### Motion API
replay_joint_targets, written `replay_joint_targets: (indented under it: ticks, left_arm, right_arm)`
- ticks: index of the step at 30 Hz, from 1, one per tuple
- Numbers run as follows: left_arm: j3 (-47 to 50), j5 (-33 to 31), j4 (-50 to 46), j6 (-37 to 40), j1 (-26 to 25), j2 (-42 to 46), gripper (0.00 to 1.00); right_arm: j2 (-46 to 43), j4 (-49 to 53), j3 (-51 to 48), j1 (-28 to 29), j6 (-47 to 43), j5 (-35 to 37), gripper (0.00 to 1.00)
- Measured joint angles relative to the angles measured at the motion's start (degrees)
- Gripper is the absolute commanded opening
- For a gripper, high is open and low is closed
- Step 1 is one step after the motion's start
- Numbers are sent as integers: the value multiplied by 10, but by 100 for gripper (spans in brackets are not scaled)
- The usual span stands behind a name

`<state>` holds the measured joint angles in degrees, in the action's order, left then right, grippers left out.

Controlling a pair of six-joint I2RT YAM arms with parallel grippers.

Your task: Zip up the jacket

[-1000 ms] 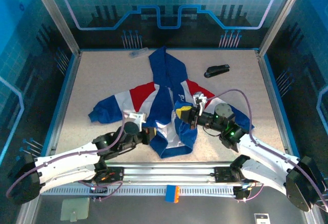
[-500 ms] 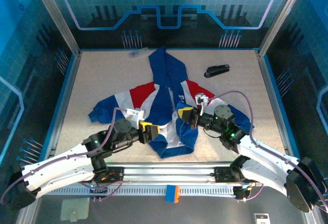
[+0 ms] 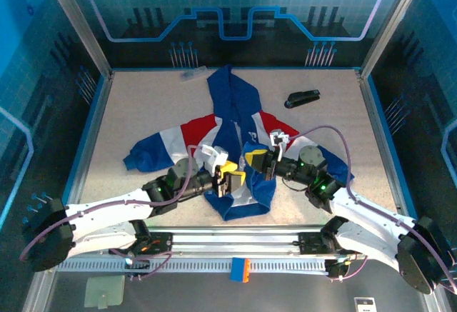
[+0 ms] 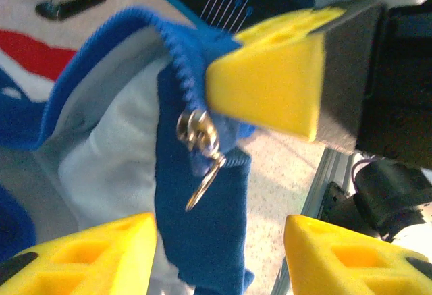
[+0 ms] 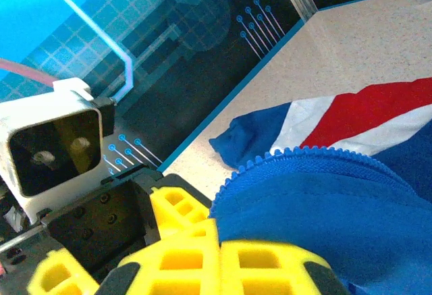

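One table (image 3: 136, 112) bears one jacket (image 3: 235, 123), spread mid-table with its hood toward the far wall, and one black stapler (image 3: 302, 98) well apart at far right. Two grippers meet at the jacket's lower front. The right gripper (image 3: 253, 159) pinches the toothed zipper edge. The left gripper (image 3: 230, 173) is partly open, its fingers (image 4: 101, 251) flanking (not touching) the single dangling zipper pull (image 4: 200, 153). Bare tabletop lies along the left edge.
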<state>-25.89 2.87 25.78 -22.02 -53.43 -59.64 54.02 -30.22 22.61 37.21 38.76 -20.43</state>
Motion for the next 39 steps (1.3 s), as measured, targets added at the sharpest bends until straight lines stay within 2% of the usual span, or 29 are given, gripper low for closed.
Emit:
replay_joint_targets:
  ticks: [6,11,22,25,32,39]
  left_arm:
    - [0,0,47,19,0,-3,54]
    - [3,3,63,27,4,-9,48]
    - [18,21,71,29,12,-8,10]
    - [20,22,71,32,13,-3,2]
    - [21,21,64,36,15,17,0]
    - [21,21,16,36,16,47,0]
  right_arm:
    - [0,-15,0,0,0,-17,0]
    - [0,-24,0,0,-2,-26,0]
    - [10,-40,4,2,-2,-30,0]
    - [12,-42,6,4,-2,-32,0]
    - [13,-46,8,8,-11,-32,0]
    - [13,-46,8,8,-32,-32,0]
